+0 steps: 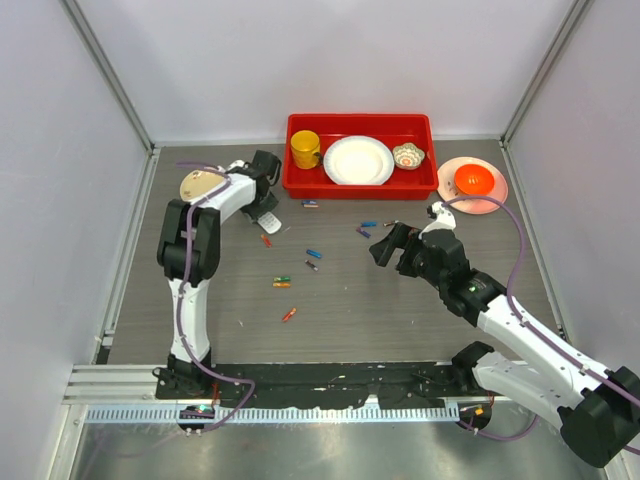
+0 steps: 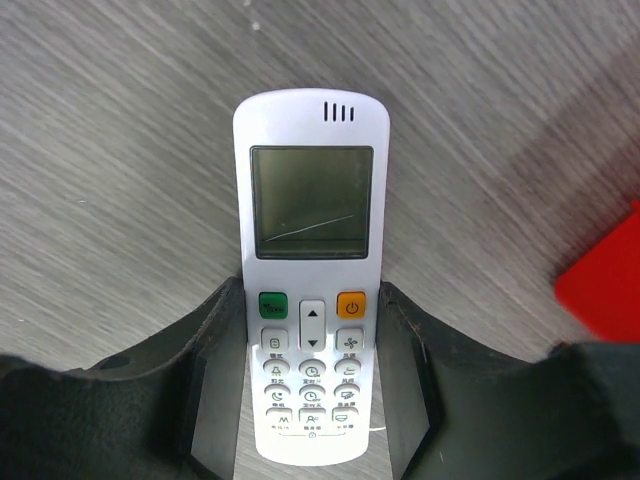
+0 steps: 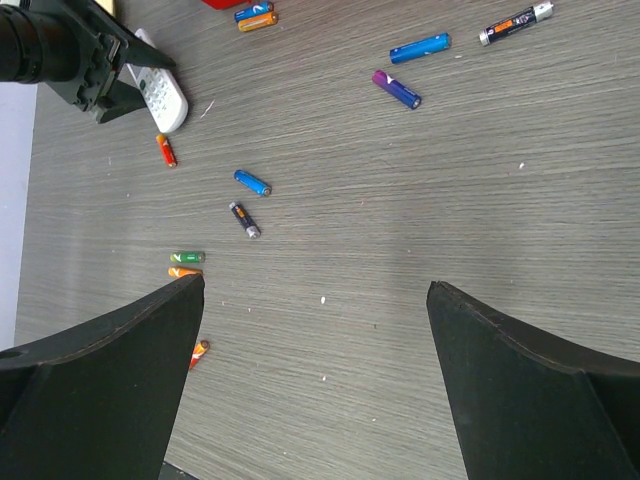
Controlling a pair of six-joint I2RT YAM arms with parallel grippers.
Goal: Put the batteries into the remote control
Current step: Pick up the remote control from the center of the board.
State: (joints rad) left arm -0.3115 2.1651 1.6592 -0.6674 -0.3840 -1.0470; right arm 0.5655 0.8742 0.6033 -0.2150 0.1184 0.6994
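The white remote control [image 2: 311, 230] lies face up on the table, screen and buttons showing; it also shows in the top view [image 1: 268, 221] and in the right wrist view [image 3: 165, 100]. My left gripper [image 2: 313, 290] has a finger against each long side of its button end. Batteries lie scattered mid-table: a blue one [image 3: 252, 182], a dark one [image 3: 244, 219], a green one [image 3: 187, 257], a red-orange one [image 3: 166, 150] and a purple one [image 3: 397, 89]. My right gripper [image 3: 315, 290] is open wide and empty above bare table, right of them [image 1: 385, 248].
A red tray [image 1: 295, 186] at the back holds a yellow cup [image 1: 305, 150], a white plate [image 1: 358, 160] and a small bowl [image 1: 408, 155]. A pink plate [image 1: 495, 200] with an orange bowl stands back right. A tan object [image 1: 198, 184] lies back left.
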